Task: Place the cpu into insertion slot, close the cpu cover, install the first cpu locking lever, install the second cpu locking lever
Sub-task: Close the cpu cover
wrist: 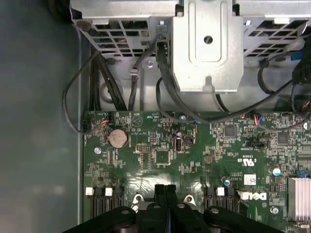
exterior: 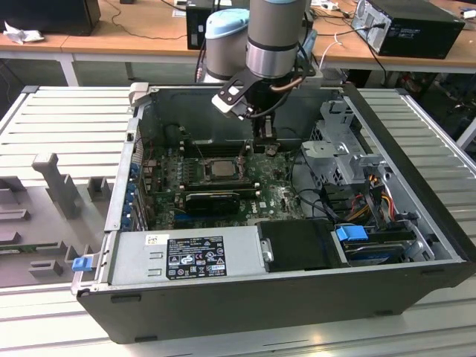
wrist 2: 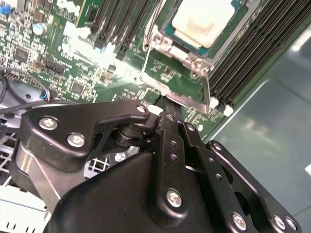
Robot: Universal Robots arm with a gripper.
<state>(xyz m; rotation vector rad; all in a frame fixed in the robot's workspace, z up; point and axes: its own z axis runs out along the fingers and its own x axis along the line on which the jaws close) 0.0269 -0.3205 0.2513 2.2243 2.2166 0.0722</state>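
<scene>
The cpu (exterior: pixel 221 168) lies flat in the insertion slot (exterior: pixel 202 169) on the green motherboard; in the second wrist view the cpu (wrist 2: pixel 201 19) shows a pale face inside the slot's dark frame (wrist 2: pixel 234 30). The cpu cover (wrist 2: pixel 151 54), a thin silver frame, stands tilted up from the slot's edge, and green board shows through its opening. My gripper (wrist 2: pixel 167 110) is shut, fingertips pressed together at the cover's raised edge, holding nothing that I can see. It hangs just to the exterior view's right of the slot (exterior: pixel 265 138). The shut fingertips also show in the first wrist view (wrist: pixel 165 188).
Long black memory slots (wrist 2: pixel 250 53) flank the socket. A metal drive cage (wrist: pixel 206 43) with black cables (wrist: pixel 167 87) sits beyond the board's edge. A power supply (exterior: pixel 186 256) spans the case front, and the case walls (exterior: pixel 401 149) enclose everything.
</scene>
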